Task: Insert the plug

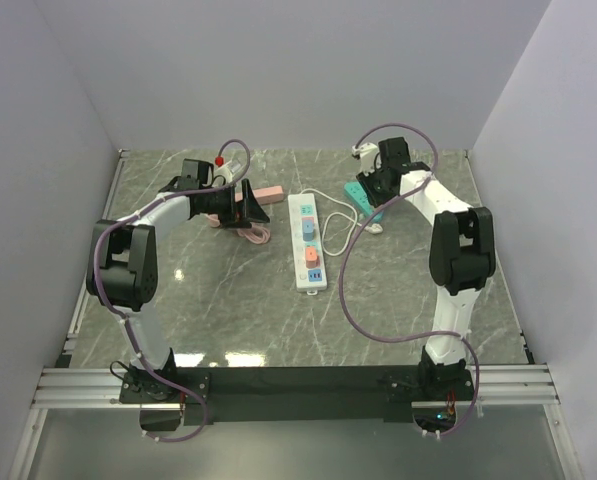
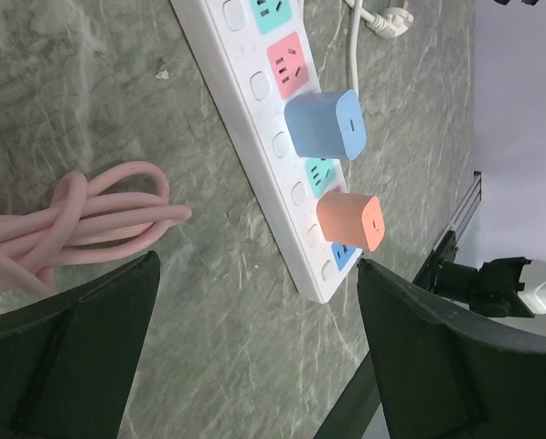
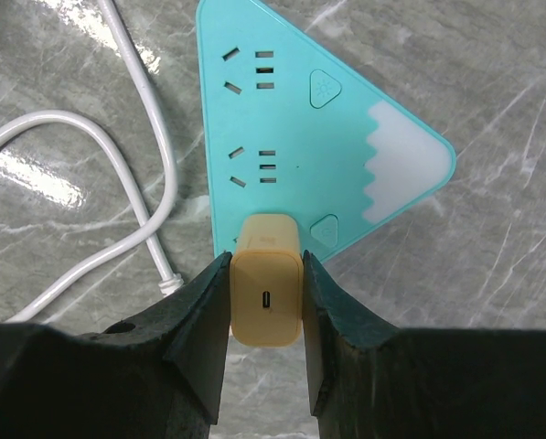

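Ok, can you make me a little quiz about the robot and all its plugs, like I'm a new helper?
1. True or false: the right fingers are pinching the yellow charger.
2. How many chargers are plugged into the white power strip? A) one B) two C) four
3. Fill the gap: the left fingers stand wide ____ and hold nothing.

Key:
1. True.
2. B, the blue charger and the orange charger.
3. Open.
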Robot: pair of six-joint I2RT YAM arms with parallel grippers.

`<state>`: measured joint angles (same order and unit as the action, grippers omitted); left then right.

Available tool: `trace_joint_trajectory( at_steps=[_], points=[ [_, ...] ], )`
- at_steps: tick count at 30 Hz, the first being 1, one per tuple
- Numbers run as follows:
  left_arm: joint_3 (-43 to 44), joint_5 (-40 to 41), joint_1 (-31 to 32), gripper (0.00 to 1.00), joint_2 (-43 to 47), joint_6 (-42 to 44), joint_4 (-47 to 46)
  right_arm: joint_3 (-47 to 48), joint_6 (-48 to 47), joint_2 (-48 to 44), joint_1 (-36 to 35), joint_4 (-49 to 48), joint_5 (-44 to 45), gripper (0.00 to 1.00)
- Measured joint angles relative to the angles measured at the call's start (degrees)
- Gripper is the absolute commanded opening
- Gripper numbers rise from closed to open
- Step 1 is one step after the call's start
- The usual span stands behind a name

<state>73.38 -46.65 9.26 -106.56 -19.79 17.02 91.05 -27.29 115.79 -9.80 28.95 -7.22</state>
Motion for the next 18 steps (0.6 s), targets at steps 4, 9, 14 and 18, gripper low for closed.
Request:
trace_joint_trajectory(
  at_steps=[4,9,14,18],
  points=[
    [0.1,0.0,0.0,0.95,0.0,0.0,0.2,-1.0,0.8,-0.6,0.2,-0.7,0.2,0.0],
    [1.1,0.0,0.0,0.95,0.0,0.0,1.1,-1.3,1.6,-0.9,0.2,-0.9,0.6,0.0],
    [2.0,0.0,0.0,0.95,0.0,0.0,1.4,1.3,2.2,0.6,0.2,1.3,0.5,0.0],
    [3.6,0.0,0.0,0.95,0.0,0.1,2.3,1.6,2.3,0.7,0.2,1.9,0.6,0.0]
  ],
)
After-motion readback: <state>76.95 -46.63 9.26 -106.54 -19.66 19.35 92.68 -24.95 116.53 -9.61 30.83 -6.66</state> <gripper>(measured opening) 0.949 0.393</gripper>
